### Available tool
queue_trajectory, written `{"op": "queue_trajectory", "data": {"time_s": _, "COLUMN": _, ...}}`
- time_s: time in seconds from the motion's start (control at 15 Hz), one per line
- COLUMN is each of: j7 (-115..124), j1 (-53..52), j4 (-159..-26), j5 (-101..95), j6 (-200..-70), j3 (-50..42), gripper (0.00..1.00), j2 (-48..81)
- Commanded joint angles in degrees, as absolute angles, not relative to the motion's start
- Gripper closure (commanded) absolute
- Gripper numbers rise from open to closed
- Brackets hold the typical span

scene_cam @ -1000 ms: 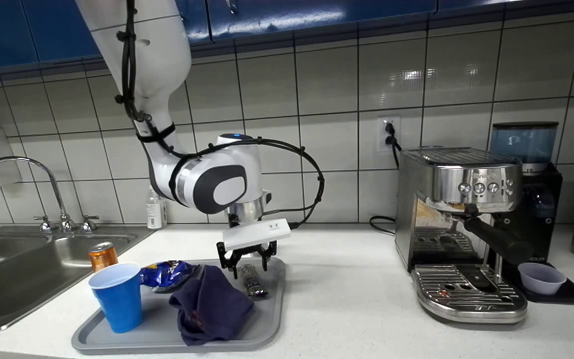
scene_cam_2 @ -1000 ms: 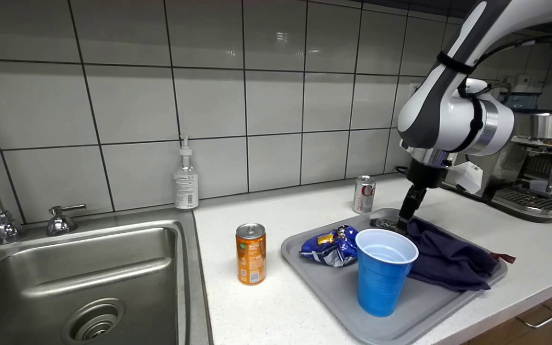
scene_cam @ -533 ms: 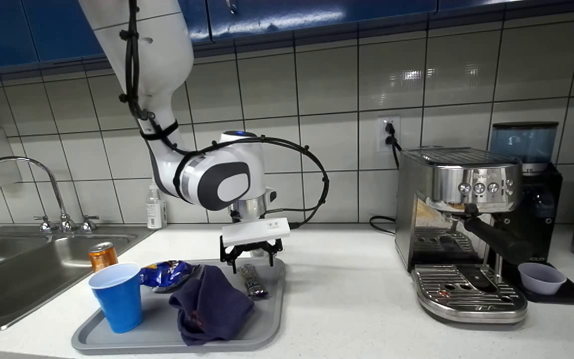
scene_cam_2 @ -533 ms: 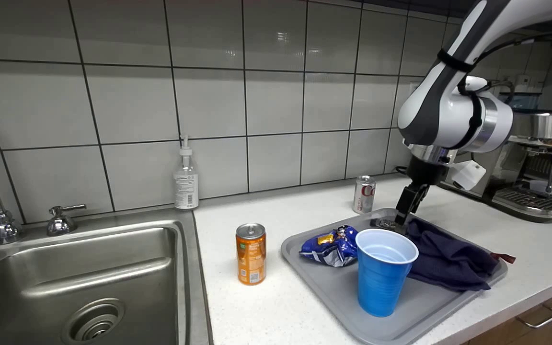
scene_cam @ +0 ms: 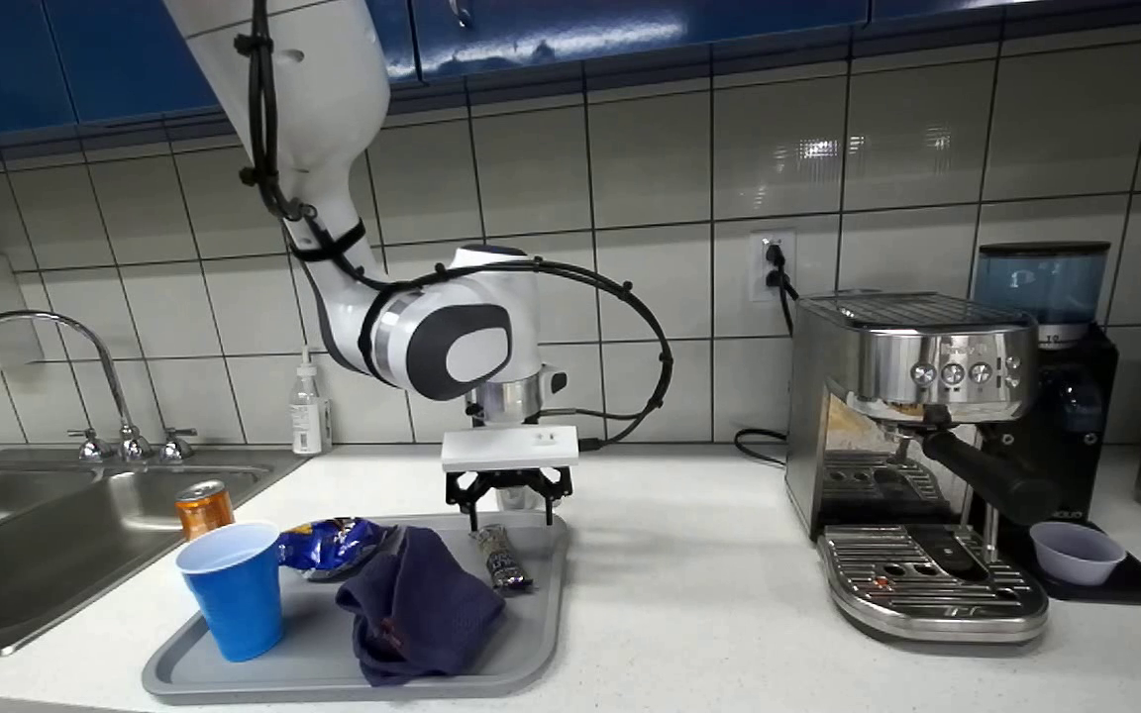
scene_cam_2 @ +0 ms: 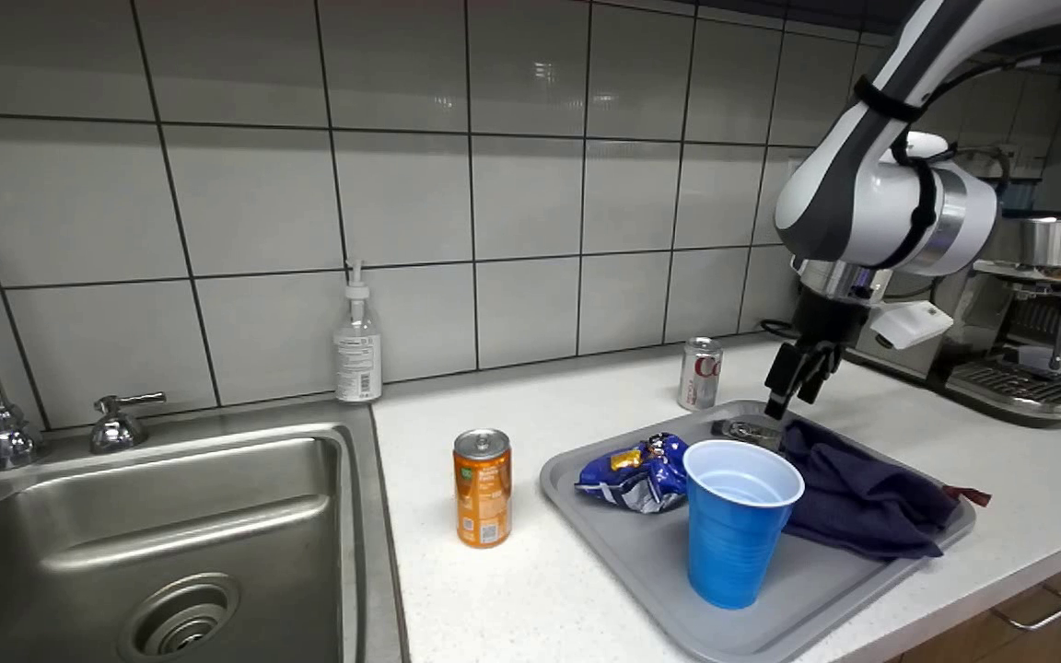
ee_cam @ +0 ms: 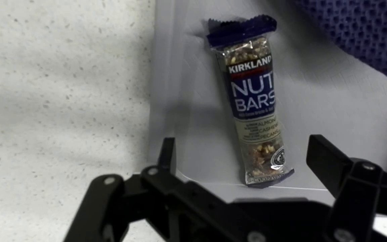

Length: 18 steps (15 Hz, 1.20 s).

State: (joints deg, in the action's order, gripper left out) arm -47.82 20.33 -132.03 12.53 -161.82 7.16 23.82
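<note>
A nut bar (ee_cam: 254,104) lay on the tray (scene_cam_2: 825,589) below a widely spread tool (scene_cam: 511,519)

We saw the tool hanging near the wall-side end of the nut bar, its fingers (ee_cam: 326,163) well apart. In the wrist view they stood one to each side of the nut bar's lower end, with a gap on both sides. We read "KIRKLAND NUT BARS" on it; it lay label up near a corner of the tray. Close beside it on the tray we found a crumpled dark blue cloth (scene_cam: 422,609); farther along were a shiny blue snack bag (scene_cam_2: 636,474) and a blue cup (scene_cam_2: 738,552), upright. Around the tray, on the white table (scene_cam: 679,594), an orange can (scene_cam_2: 483,493) and a silver can (scene_cam_2: 700,374) stood in an exterior view. We noted a pump bottle (scene_cam_2: 358,357) by the tiled wall (scene_cam_2: 263,184) and a coffee machine (scene_cam: 912,342) well apart.
</note>
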Motion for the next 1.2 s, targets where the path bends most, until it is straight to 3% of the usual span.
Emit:
{"op": "queue_trajectory", "data": {"time_s": 0.0, "j7": -44.83, "j1": 21.31, "j4": -133.4, "j5": 13.72, "j6": -157.77, "j3": 6.94, "gripper": 0.0, "j2": 19.47}}
{"op": "queue_trajectory", "data": {"time_s": 1.13, "j7": -41.82, "j1": 18.36, "j4": -143.6, "j5": 13.6, "j6": -151.88, "j3": -2.45, "gripper": 0.0, "j2": 3.49}}
